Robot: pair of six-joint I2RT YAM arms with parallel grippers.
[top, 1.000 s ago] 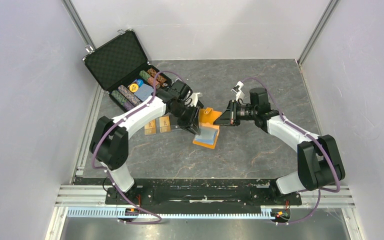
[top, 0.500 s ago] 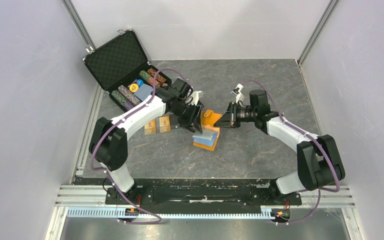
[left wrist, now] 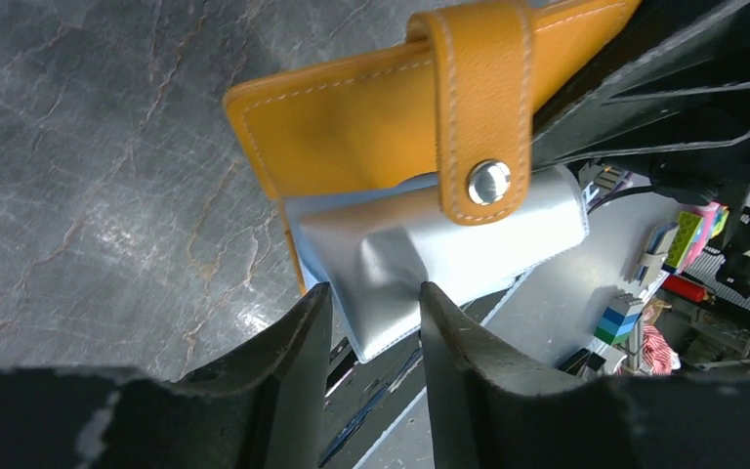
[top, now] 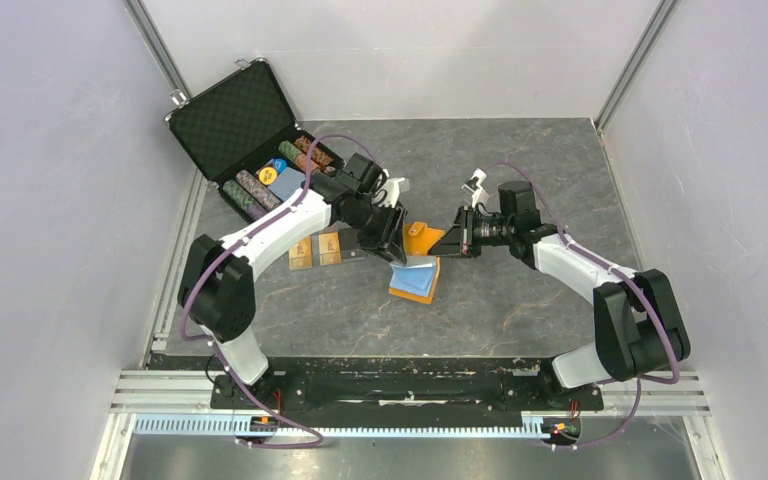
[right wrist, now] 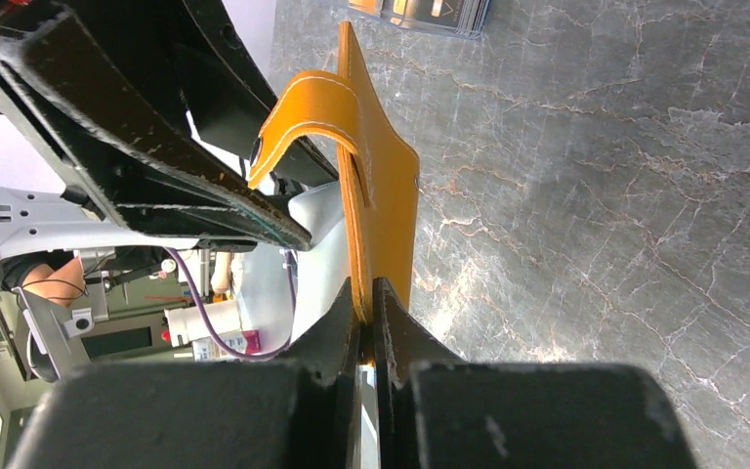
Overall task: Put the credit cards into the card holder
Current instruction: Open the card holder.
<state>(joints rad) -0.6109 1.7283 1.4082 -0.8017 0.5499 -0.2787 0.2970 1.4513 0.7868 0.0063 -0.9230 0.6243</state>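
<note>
1. The card holder (top: 415,274) is held up above the middle of the surface (top: 520,300). Its light blue lining faces up and its orange flap is lifted on the far side, between your two arms.
2. Your right fingers (right wrist: 400,342) are pressed together on the flap's edge and hold it upright.
3. Your left fingers (left wrist: 288,362) stand apart. A corner of the lining sits in the gap, and you cannot tell whether either finger touches it.
4. Your two sets of fingers are close together, with only the flap and its strap between them.
5. Two gold-tan credit cards (top: 301,255) lie flat just left of the holder, beside your left arm. The open chip case (top: 250,140) fills the far left corner, close to the left wall.
6. You have bare grey surface on the near side of the holder and to the right, beyond your right arm.
7. Only the left wrist view shows you the round snap (left wrist: 489,182) on the strap, resting over the lining.
8. Only the right wrist view shows you the flap edge-on, with the strap curling left.
9. Only the top view shows you the case and the walls.
</note>
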